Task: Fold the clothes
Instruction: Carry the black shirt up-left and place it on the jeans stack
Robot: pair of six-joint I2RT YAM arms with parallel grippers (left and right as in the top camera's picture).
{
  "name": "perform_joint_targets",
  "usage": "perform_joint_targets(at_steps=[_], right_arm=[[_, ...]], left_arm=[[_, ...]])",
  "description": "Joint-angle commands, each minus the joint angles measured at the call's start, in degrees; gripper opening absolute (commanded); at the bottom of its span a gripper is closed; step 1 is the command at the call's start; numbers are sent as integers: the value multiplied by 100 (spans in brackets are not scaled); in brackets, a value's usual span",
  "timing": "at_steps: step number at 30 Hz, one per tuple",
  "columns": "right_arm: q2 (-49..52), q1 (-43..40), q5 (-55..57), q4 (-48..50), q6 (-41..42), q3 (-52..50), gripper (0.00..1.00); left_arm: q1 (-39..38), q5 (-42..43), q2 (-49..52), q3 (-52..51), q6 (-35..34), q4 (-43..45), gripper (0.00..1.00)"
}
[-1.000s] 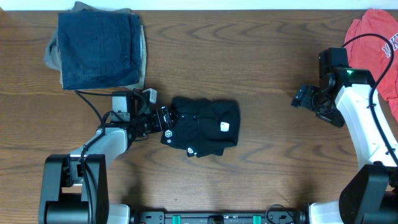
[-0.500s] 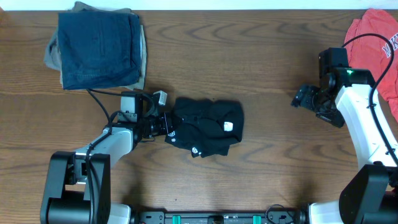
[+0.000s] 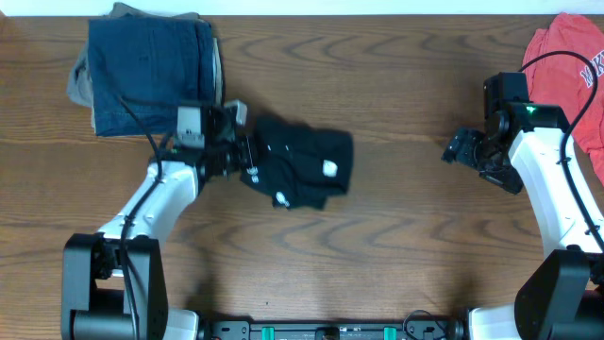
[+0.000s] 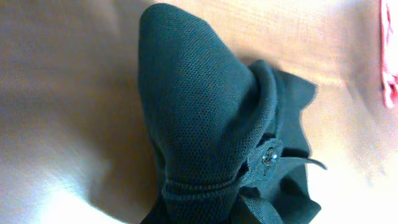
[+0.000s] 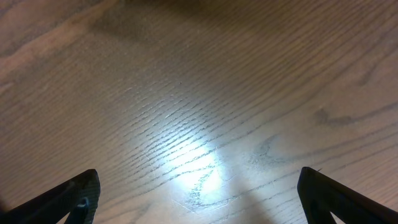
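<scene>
1. Your left fingers (image 3: 247,161) are clamped on the left edge of the clothes (image 3: 304,168). The bundle trails rightward across the surface (image 3: 396,246), just beside the denim pile (image 3: 151,76).
2. Your right fingers (image 3: 459,148) gape empty, well apart, so the left arm's nearer.

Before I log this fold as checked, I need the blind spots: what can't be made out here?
1. Left jaws: the black soft fabric garment fills the left wrist view, hiding them.
2. Garment's white marks: too small overhead to read.
3. Coral-red lettered shirt: cut by overhead's right edge.
4. Tan cloth: mostly under the folded dark-blue denim, overhead.
</scene>
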Motion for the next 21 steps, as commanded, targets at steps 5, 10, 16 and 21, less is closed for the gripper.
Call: perform_joint_targets(at_steps=[5,10,16,21], right_arm=[[-7,-17,103,-4,-42,24,99],[-7,-17,103,-4,-42,24,99],[-7,-17,103,-4,-42,24,99],[-7,-17,103,-4,-42,24,99]], left_arm=[[4,-1814,-127,1014,610,-96,6],[7,-2505,-127,1161,964,308,6],[219,-2796,-127,1309,979,763,6],[496,-2796,-127,1502,979,938,6]])
